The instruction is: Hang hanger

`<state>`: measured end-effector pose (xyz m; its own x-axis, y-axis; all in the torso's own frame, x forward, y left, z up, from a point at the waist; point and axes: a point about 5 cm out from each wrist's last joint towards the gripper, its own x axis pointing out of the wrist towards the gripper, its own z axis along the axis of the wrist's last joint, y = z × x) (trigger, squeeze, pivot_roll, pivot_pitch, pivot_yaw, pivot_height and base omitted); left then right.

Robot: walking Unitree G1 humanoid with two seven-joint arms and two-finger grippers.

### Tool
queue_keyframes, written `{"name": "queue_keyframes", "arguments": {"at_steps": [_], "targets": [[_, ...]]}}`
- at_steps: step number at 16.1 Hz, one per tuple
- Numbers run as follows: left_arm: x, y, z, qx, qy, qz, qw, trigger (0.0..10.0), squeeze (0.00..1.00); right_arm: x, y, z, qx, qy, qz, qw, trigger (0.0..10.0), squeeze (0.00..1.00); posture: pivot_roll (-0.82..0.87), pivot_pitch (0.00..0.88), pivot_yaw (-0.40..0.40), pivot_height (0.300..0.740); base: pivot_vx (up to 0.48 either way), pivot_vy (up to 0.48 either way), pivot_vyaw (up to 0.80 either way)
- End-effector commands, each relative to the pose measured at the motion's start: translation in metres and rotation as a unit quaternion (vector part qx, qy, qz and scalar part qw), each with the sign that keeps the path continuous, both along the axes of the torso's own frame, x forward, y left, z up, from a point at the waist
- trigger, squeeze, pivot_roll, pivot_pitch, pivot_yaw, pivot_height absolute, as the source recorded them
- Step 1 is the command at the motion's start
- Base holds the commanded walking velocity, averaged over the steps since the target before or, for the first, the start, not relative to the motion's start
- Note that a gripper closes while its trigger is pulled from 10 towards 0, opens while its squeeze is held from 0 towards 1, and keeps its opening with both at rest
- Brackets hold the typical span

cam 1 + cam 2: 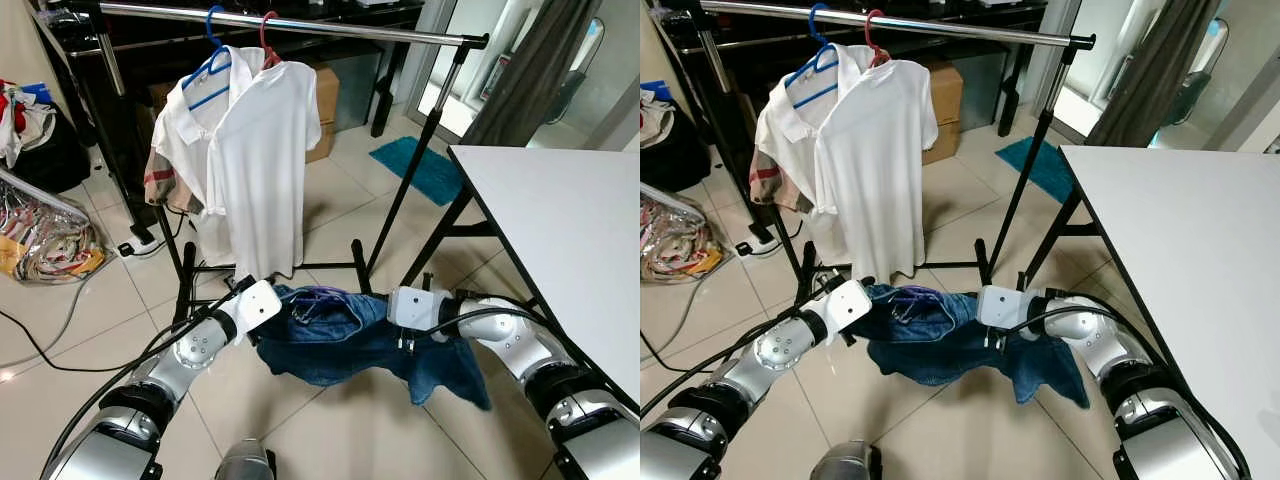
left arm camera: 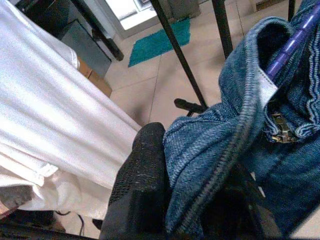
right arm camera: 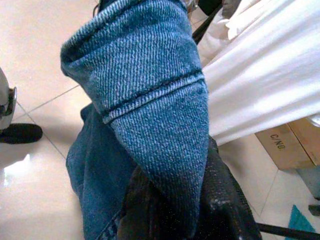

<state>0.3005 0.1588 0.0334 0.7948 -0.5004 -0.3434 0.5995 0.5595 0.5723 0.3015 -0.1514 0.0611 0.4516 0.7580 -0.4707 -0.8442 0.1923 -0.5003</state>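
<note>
Both grippers clamp denim: left gripper (image 2: 165, 200) and right gripper (image 3: 170, 210) each pinch an end of the blue denim garment (image 1: 340, 345), which sags between them above the tiled floor (image 1: 330, 200), below the silver clothes rail (image 1: 300, 22). Inside its waistband sits a purple plastic hanger (image 2: 290, 42) (partly hidden), nearer the left fingers.

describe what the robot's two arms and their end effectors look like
Both arms are jointed silver metal with rounded shells and black bands at the joints, and black cables loop alongside them. Each wrist ends in a white boxy housing. The left end effector and the right end effector each have black fingers with a rough, grainy surface.
</note>
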Motion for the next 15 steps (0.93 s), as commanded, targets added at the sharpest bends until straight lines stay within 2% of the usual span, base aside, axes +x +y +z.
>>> {"name": "queue_keyframes", "arguments": {"at_steps": [1,7,9,11,14,15], "targets": [[0.000,-0.011,0.001,0.003,-0.001,-0.030,1.000,10.0,0.00,0.006,0.004,0.017,0.031,-0.037,0.010,0.999,10.0,0.00,0.29,0.001,-0.077,0.740,0.000,0.000,0.00],[-0.003,-0.016,0.005,0.003,-0.008,-0.076,0.997,10.0,0.00,0.007,0.007,0.028,0.078,-0.056,0.011,0.995,10.0,0.00,0.29,0.000,-0.069,0.740,0.000,0.000,0.00],[-0.005,-0.017,0.008,-0.009,-0.006,-0.101,0.995,10.0,0.00,0.004,0.011,0.038,0.125,-0.062,0.036,0.990,10.0,0.00,0.29,0.000,-0.067,0.740,0.000,0.000,0.00],[-0.007,-0.018,0.011,-0.016,-0.003,-0.121,0.993,10.0,0.00,0.001,0.015,0.044,0.152,-0.071,0.058,0.984,10.0,0.00,0.29,0.000,-0.065,0.740,0.000,0.000,0.00],[-0.010,-0.020,0.014,-0.025,0.009,-0.150,0.988,10.0,0.00,0.000,0.019,0.051,0.162,-0.097,0.073,0.979,10.0,0.00,0.30,0.000,-0.063,0.740,0.000,0.000,0.00],[-0.011,-0.019,0.015,-0.037,0.020,-0.156,0.987,10.0,1.00,0.000,0.018,0.051,0.163,-0.097,0.076,0.979,10.0,0.00,0.30,0.000,-0.062,0.740,0.000,0.000,0.00]]}}
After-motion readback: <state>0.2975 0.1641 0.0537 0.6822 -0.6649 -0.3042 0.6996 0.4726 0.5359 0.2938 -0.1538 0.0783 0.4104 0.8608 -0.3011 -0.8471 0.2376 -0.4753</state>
